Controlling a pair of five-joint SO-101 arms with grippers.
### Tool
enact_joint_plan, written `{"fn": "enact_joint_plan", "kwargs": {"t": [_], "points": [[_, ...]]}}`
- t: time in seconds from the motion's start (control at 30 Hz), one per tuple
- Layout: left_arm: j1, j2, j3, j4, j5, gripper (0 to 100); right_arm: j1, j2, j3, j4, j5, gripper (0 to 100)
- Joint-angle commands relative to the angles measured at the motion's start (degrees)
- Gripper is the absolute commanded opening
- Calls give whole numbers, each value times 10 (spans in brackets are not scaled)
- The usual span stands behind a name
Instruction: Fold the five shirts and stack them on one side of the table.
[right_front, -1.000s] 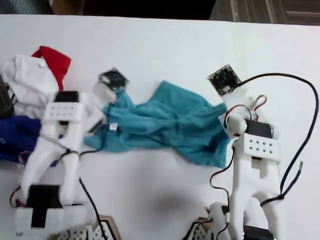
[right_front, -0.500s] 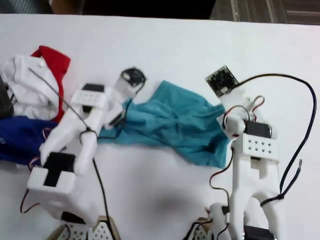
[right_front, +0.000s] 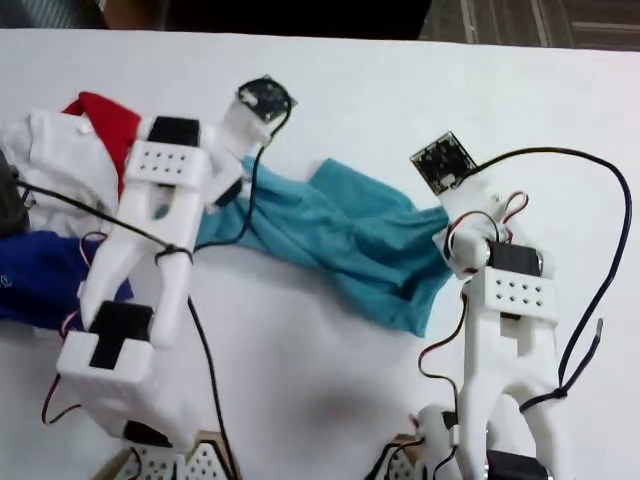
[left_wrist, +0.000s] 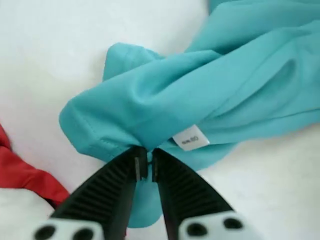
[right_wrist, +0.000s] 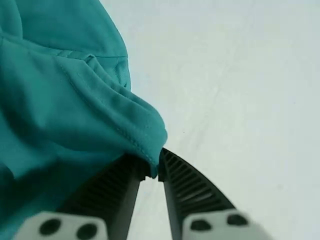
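Far left of the surface (right_front: 360, 90): a heap of unfolded shirts, with the white shirt (right_front: 50, 160) on top, the red shirt (right_front: 112, 120) poking out behind and the blue shirt (right_front: 35, 280) nearer the arm bases. None is folded, so the job looks barely begun. Next, the left arm (right_front: 150, 240) lies low beside the heap, forearm angled away from its base. The left gripper (left_wrist: 145, 164) is pressed together on a bunched hem of the teal shirt (right_front: 350, 235) (a small white label (left_wrist: 190, 141) sits just beside the pinch). The teal shirt is mid-surface, strung as a diagonal band between both arms. My guess is each holds an end so the cloth can be spread flat for folding. Right side: the right arm (right_front: 505, 320) extends straight forward from its base. The right gripper (right_wrist: 151, 170) pinches the opposite hem edge, fabric draped over its jaws.
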Motion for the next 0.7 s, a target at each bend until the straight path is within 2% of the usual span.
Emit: {"fn": "enact_joint_plan", "kwargs": {"t": [0.0, 0.13, 0.43, 0.67], "points": [[-5, 21, 28, 8, -3, 65, -3, 1, -4, -10, -4, 21], [-20, 58, 41, 23, -4, 170, -3, 1, -4, -10, -4, 21], [-85, 63, -144, 82, -3, 164, -3, 1, -4, -10, -4, 21], [-66, 91, -147, 86, -2, 164, -3, 1, -4, -10, -4, 21]]}}
